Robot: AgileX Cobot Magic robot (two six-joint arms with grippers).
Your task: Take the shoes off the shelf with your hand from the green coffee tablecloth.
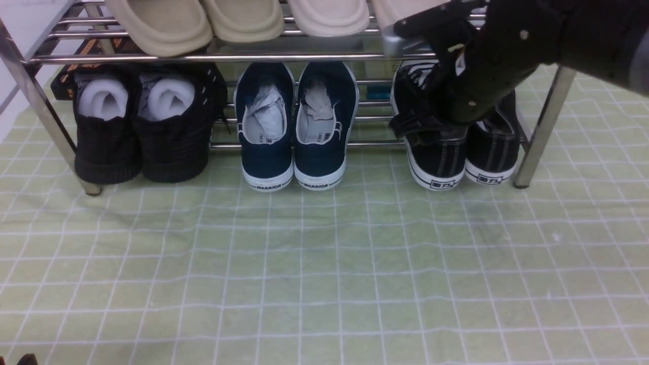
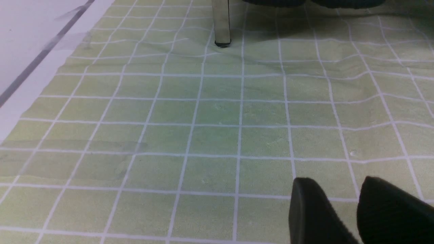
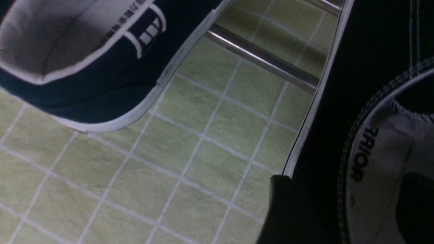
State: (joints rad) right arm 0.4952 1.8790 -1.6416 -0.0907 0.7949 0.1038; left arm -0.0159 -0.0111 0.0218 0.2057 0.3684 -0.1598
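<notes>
The shoes, black canvas sneakers with white-edged soles, stand on the lower right of the chrome shelf (image 1: 228, 57): the left shoe (image 1: 438, 157) and its mate (image 1: 494, 152). My right hand reaches down over them and hides their tops. The right gripper (image 1: 423, 126) is open and straddles the left shoe's side wall (image 3: 325, 135). One finger (image 3: 281, 206) is outside it and the other (image 3: 415, 206) is inside the shoe's opening. The left gripper (image 2: 339, 189) hovers low over the green coffee tablecloth (image 1: 324, 263), slightly open, with nothing between its fingers.
Navy WARRIOR slip-ons (image 1: 294, 132) stand right beside the sneakers, and black knit shoes (image 1: 142, 132) stand further left. Beige slippers (image 1: 203, 20) fill the top tier just above my right hand. A shelf leg (image 2: 222, 23) stands ahead of the left gripper. The cloth's edge meets the white table top.
</notes>
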